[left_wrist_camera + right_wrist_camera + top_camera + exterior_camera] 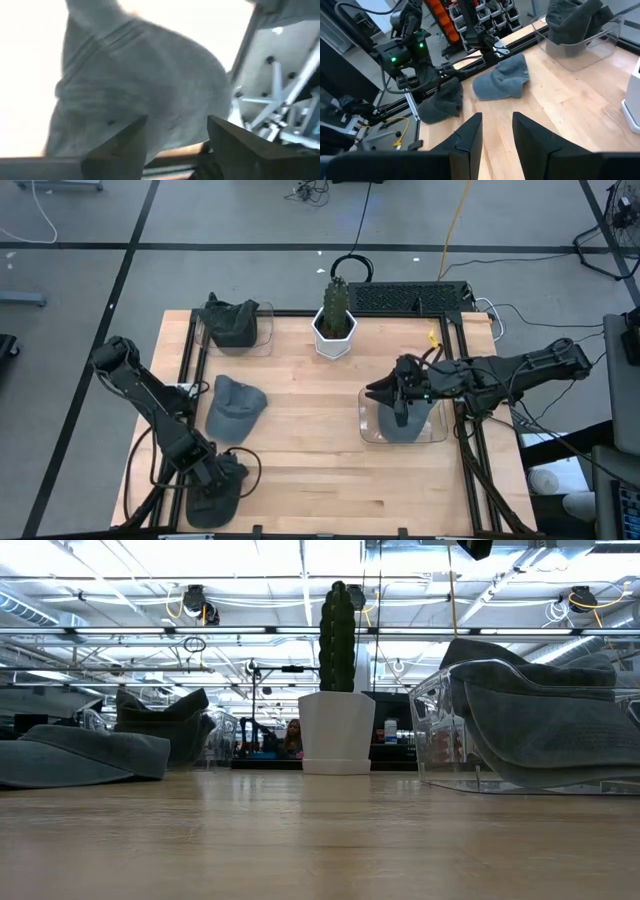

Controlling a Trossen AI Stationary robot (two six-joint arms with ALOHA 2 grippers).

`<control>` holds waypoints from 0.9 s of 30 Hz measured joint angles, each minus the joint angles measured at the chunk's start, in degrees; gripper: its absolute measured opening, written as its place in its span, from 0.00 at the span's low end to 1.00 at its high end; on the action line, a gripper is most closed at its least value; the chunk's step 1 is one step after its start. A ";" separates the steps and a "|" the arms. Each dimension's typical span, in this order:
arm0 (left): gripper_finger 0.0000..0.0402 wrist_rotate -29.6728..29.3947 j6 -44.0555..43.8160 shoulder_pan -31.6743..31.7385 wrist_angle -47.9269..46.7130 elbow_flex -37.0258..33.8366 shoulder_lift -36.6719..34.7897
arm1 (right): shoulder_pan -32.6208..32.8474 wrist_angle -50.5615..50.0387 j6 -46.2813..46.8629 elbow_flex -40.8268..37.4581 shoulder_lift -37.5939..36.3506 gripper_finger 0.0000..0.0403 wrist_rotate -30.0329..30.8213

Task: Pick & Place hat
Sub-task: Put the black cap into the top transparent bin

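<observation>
Left gripper [222, 480] is down at about 7 o'clock on the bench [320, 470], right over a dark grey hat [215, 498] that lies near the bench's near-left corner. In the left wrist view the two fingers [120, 150] stand apart with grey cloth filling the space ahead of them; the jaws look parted and not clamped on the fabric, so I read this as released, either just before a grasp or just after a let-go; which of the two I cannot tell. A second hat [235, 408] lies flat on the bench at roughly 9 o'clock, untouched and clear of both arms. A third hat sits in a clear bin [236, 328] at 11 o'clock. The right gripper [402, 395] hangs above another clear bin [400, 425] at 3 o'clock, which already holds grey cloth; its fingers [470, 132] show a moderate gap with nothing between them, so it is empty and waiting. A potted cactus [335, 320] stands at 12 o'clock, well away from the work. Judgement: the step in hand is the pick on the corner hat by the left arm. The next move calls for the fingers to close on a fold of the crown rather than the brim, then a straight lift, since soft cloth may slip.
</observation>
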 joint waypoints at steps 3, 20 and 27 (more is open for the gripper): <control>0.49 0.24 -0.02 -0.03 2.05 0.00 0.15 | -0.04 -0.13 -0.35 0.00 0.02 0.24 -0.01; 0.44 5.84 -5.20 -0.26 14.10 -9.87 0.33 | -0.07 0.29 -1.64 0.00 0.02 0.24 3.13; 0.44 4.36 -6.52 -0.40 17.38 -10.70 0.33 | -0.07 0.34 -0.99 0.00 0.04 0.24 3.15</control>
